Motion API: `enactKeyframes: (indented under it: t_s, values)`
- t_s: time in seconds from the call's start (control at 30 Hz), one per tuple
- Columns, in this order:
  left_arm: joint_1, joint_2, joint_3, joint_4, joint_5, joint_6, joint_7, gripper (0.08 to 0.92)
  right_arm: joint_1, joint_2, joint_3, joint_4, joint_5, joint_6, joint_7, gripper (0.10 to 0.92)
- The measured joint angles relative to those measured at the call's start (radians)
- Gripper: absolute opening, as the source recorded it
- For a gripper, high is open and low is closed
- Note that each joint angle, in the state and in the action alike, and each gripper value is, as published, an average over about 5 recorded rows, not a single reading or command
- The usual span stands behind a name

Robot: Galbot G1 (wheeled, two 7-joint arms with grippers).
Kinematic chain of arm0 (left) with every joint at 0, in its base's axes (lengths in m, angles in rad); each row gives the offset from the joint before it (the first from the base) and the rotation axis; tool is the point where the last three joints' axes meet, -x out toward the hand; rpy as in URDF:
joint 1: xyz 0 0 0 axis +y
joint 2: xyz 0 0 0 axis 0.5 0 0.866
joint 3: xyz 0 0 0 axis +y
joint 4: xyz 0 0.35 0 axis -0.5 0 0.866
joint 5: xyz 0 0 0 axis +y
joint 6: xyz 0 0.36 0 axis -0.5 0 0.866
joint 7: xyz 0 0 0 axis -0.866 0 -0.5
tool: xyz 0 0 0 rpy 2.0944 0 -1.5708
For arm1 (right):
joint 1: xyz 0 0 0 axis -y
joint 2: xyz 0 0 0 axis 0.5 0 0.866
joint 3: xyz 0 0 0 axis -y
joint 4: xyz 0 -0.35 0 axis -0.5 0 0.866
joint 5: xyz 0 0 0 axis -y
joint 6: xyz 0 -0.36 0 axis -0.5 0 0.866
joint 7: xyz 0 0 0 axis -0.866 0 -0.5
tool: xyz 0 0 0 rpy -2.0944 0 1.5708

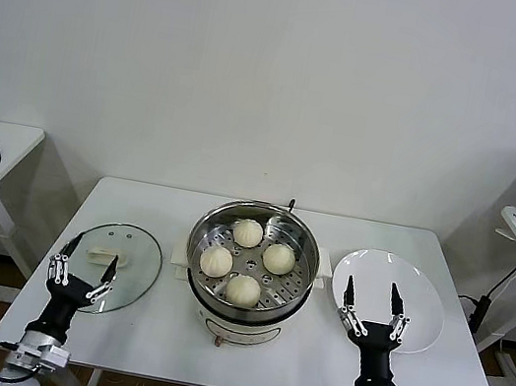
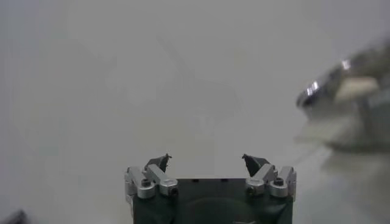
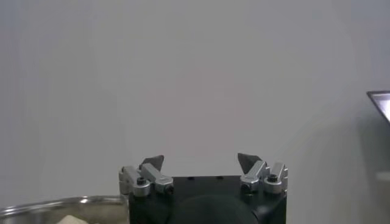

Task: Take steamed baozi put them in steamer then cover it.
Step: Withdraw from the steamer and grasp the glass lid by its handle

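1. Steamer (image 1: 250,267): round steel pot on a cream-white base, standing at the middle of the white table (image 1: 162,341); uncovered. Taken as the landmark for all items below.
2. Steamed baozi, four: all lie on the perforated tray inside the steamer, at its far side (image 1: 248,233), right side (image 1: 278,258), left side (image 1: 216,261) and near side (image 1: 243,290).
3. Cover (image 1: 120,267): glass lid with white handle, lying flat on the table left of the steamer, apart from it.
4. Plate (image 1: 412,285): white, bare, on the table just right of the steamer.
5. Left gripper (image 1: 82,272): left of the steamer, over the cover's near edge; jaws spread wide, holding nothing.
6. Right gripper (image 1: 370,309): right of the steamer, over the plate's near part; jaws spread wide, holding nothing.
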Motion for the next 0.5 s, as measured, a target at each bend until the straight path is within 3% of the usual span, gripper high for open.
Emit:
enactKeyframes:
  t_s: [0.5]
  values:
    - [-0.117, 0.067, -0.043, 0.26, 0.529, -0.088, -0.124, 0.823, -0.018, 0.033, 0.008, -0.022, -0.014, 0.012, 0.006, 0.823]
